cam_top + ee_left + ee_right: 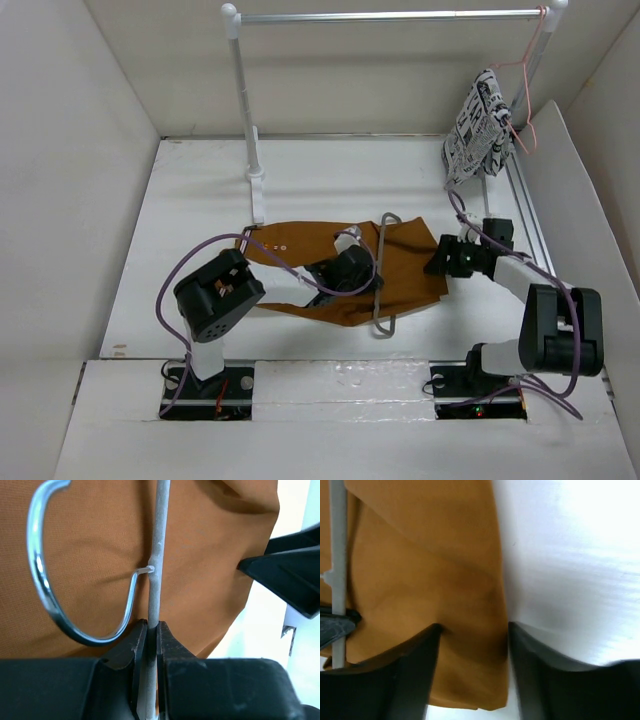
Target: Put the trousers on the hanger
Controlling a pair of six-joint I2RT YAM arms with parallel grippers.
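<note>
1. The left pincer [152,630] sits closest to the lens in the left wrist view, clenched on the straight grey wire of the hanger [160,530], which runs up between its two black fingers.
2. The hanger's shiny hook curls to the left of that wire and lies over the trousers [90,555].
3. Seen from above, the trousers are spread flat on the white counter [200,200], between the two arms. The hanger lies across their right half, and its lower end pokes past the near edge of the cloth.
4. The right pincer [475,630] is released, its fingers spread wide at the right edge of the trousers. The cloth's edge shows in the gap between them.
5. At the back right, a black-and-white patterned cloth [478,130] hangs from a clothes rail [390,16].
</note>
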